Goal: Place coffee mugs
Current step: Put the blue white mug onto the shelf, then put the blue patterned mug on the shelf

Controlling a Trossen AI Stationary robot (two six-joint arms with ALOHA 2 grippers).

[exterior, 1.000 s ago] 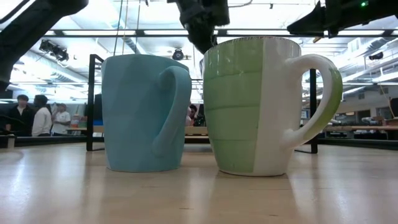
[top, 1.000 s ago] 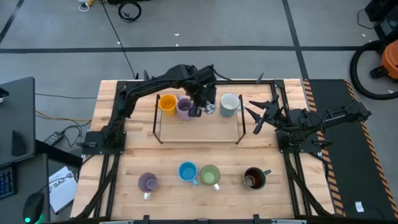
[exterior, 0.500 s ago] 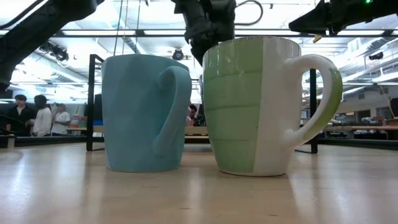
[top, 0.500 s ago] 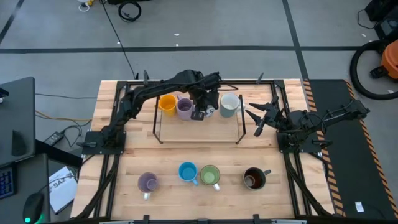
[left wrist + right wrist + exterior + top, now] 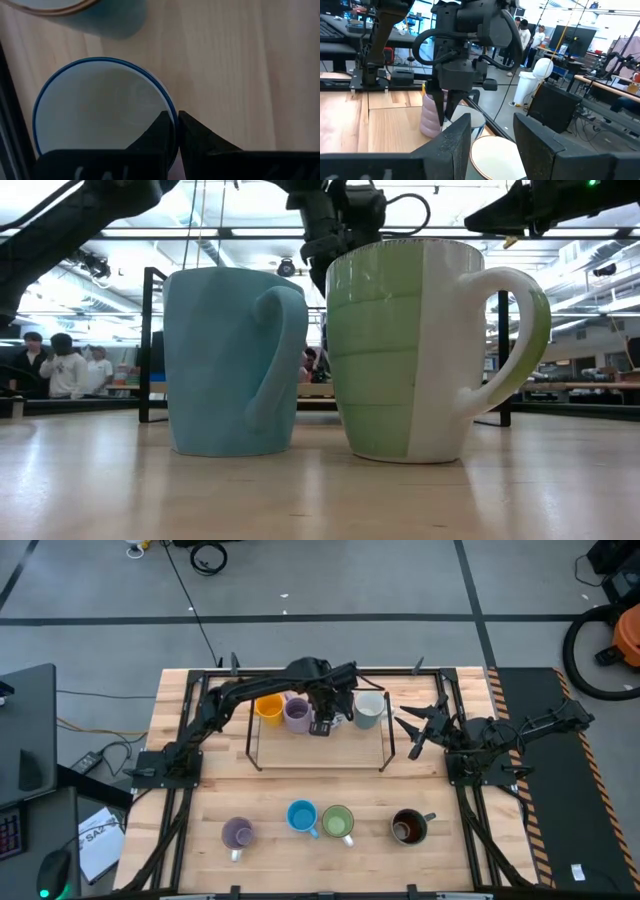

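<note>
Now, from the high view, your left gripper (image 5: pixel 322 724) hangs over the rack (image 5: pixel 383 745) at the far side of the table (image 5: pixel 200 790), jaws pinched on the rim of the white patterned mug (image 5: pixel 338 716), between the lavender mug (image 5: pixel 297 713) and the pale grey mug (image 5: pixel 368 707). The orange mug (image 5: pixel 268 706) sits beside those. Your right gripper (image 5: pixel 420 725) waits just past the rack's end, jaws spread and holding nothing. Four mugs line the near edge: purple (image 5: pixel 237 833), blue (image 5: pixel 302 816), green (image 5: pixel 337 822), brown (image 5: pixel 408 826).

In the low view, the blue and green mugs fill the front; people stand in the bright room behind.

In the left wrist view, the jaws nip a thin rim only. I'd judge the mug could swing or slip free, or knock its close neighbours when set down.

In the right wrist view, the pale wood looks smooth, so a bumped mug might slide.
</note>
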